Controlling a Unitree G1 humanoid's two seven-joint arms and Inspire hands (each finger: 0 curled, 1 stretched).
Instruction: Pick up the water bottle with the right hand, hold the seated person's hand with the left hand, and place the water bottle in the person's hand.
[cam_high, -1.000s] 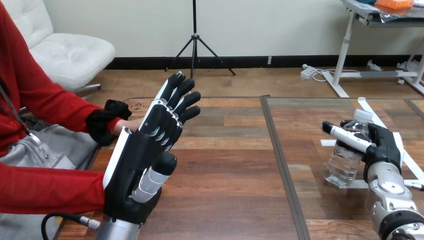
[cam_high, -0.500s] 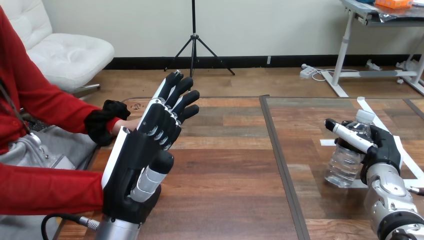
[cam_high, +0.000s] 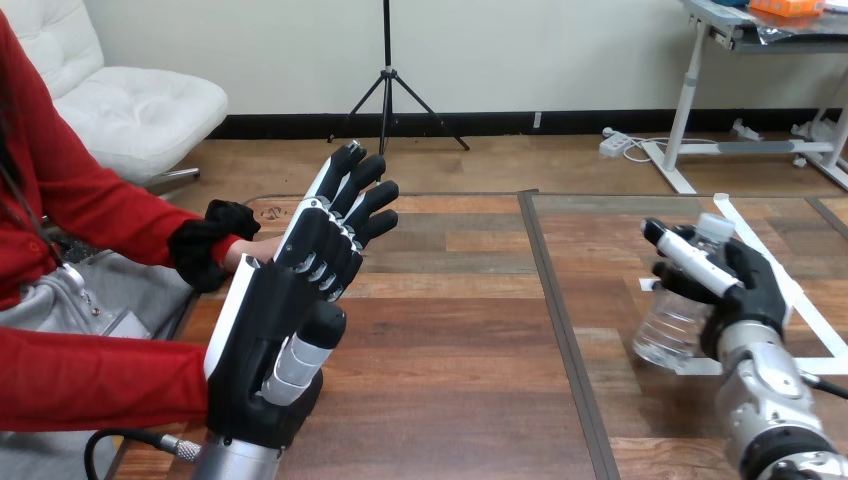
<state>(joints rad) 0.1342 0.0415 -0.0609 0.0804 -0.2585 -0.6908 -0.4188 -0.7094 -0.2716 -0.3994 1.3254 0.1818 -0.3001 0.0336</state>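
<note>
A clear water bottle (cam_high: 672, 322) with a white cap is at the table's right side, tilted, and my right hand (cam_high: 735, 283) is shut round its upper part. My left hand (cam_high: 290, 300) is raised at the left of the table, open, with straight fingers pointing up and away. Behind its fingers lies the person's hand (cam_high: 252, 250), coming out of a red sleeve with a dark cuff; most of that hand is hidden, and I cannot tell whether the two touch.
White tape strips (cam_high: 790, 300) mark a patch on the table (cam_high: 460, 330) under the bottle. A dark seam (cam_high: 560, 320) runs down the table's middle. The person's other red-sleeved forearm (cam_high: 90, 380) lies along the lower left edge.
My right hand has shifted slightly left with the bottle, which now tilts more and looks lifted off its spot. The left hand and the person's hand have stayed put.
</note>
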